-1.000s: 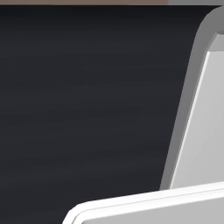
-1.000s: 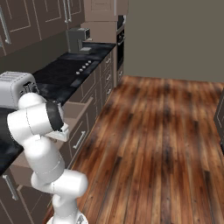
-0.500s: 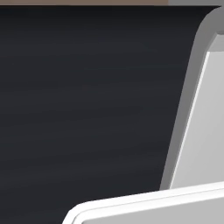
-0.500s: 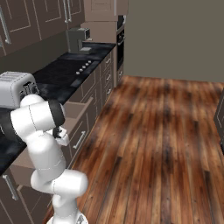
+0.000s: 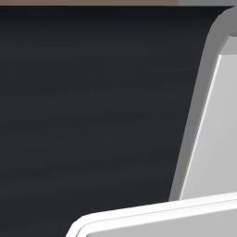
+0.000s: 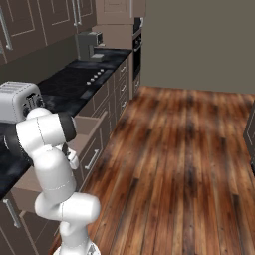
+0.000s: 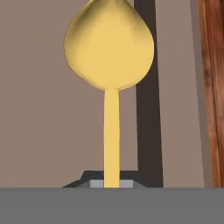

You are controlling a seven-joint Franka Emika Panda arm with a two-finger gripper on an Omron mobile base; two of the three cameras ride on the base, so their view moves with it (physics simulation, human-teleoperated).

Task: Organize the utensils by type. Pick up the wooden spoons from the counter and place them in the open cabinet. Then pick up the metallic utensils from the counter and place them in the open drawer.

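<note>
Pincer (image 7: 112, 186) clamped tight on the thin golden stem of a metallic utensil (image 7: 109, 48) — its bright yellow round head juts ahead, over the plain taupe inside of the open drawer (image 7: 39, 131). Light, stiff and probably slick — a hold low on the stem seems right.

Much hidden behind the arm and the hand

The metallic utensil (image 7: 109, 48) loses its handle end behind the fingers (image 7: 97, 183) at the hand view's bottom. In the right base view the arm covers part of the drawer (image 6: 89, 125), and the surface (image 6: 74, 79) runs off the left edge.
</note>
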